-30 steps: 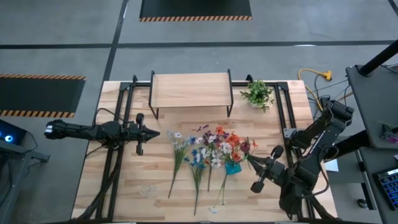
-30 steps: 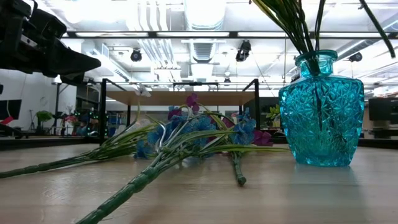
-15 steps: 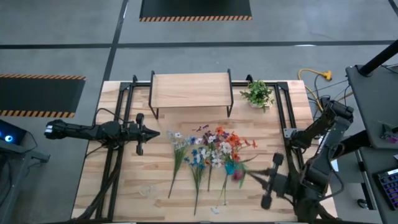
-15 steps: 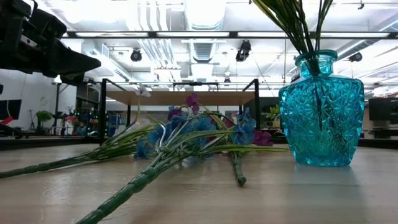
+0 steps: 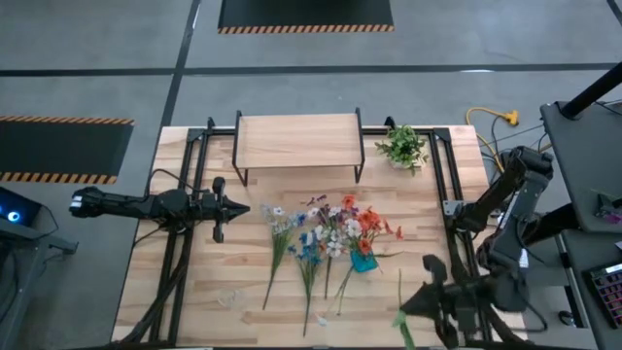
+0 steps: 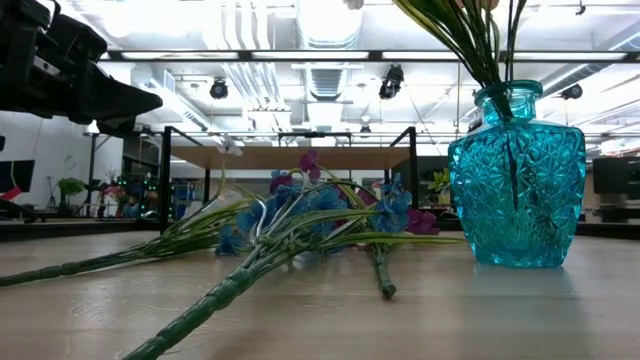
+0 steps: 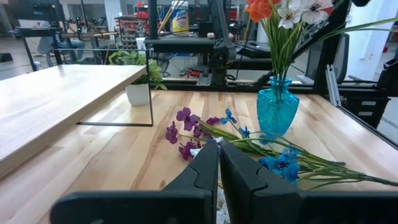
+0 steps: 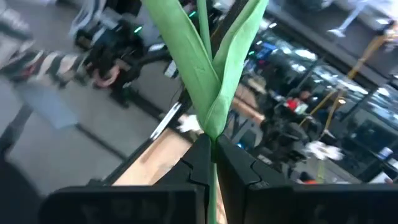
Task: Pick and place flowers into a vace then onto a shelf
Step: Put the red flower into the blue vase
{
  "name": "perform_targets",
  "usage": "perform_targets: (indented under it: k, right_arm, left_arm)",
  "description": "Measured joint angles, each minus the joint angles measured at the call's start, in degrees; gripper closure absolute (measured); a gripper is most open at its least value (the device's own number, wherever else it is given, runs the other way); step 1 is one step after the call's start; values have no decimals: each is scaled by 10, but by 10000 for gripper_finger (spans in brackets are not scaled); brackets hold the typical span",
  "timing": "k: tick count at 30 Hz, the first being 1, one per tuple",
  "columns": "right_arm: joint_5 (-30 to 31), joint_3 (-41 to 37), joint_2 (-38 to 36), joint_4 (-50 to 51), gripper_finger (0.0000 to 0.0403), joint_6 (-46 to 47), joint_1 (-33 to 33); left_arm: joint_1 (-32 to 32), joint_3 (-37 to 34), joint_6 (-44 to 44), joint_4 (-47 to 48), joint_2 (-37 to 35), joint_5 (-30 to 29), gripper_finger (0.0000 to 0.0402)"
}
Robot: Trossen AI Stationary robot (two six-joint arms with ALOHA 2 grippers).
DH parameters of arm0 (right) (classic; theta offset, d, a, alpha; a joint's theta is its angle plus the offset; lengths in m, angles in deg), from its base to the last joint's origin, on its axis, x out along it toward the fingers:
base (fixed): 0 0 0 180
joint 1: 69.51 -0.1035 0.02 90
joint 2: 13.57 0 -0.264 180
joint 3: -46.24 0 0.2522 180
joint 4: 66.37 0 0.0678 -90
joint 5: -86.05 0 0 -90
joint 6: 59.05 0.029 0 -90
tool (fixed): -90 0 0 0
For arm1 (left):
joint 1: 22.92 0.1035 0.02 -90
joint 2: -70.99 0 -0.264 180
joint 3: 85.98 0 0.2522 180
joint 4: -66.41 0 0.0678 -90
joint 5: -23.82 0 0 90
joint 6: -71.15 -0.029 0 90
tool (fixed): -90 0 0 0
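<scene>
The right gripper (image 5: 418, 303) is raised over the near right edge of the table (image 5: 243, 282), clamped on a green stem (image 8: 208, 68) — its long leaves fan out just past the closed fingers. A blue glass vase (image 6: 516, 175) stands upright mid-table with several flowers (image 7: 283, 15) already in it. More loose flowers (image 5: 306, 238) lie flat on the wood beside the vase, on its left. The left gripper (image 5: 243, 208) hangs over the table's left side with its fingers pressed together, holding nothing. The shelf (image 5: 298, 141) sits at the far edge, a small leafy plant (image 5: 402, 147) just to its right.
</scene>
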Motion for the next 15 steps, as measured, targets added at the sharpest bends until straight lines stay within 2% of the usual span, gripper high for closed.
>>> perform_targets:
  k: [7, 12, 15]
  right_arm:
    - [-2, -174, -30, -311, 392, -78, 25]
    - [-66, -271, -11, -535, 392, -143, 42]
    - [-75, -296, 9, -612, 392, -167, 52]
  left_arm:
    - [0, 0, 0, 0, 0, 0, 402]
    - [0, 0, 0, -1, 0, 0, 402]
    - [0, 0, 0, -1, 0, 0, 402]
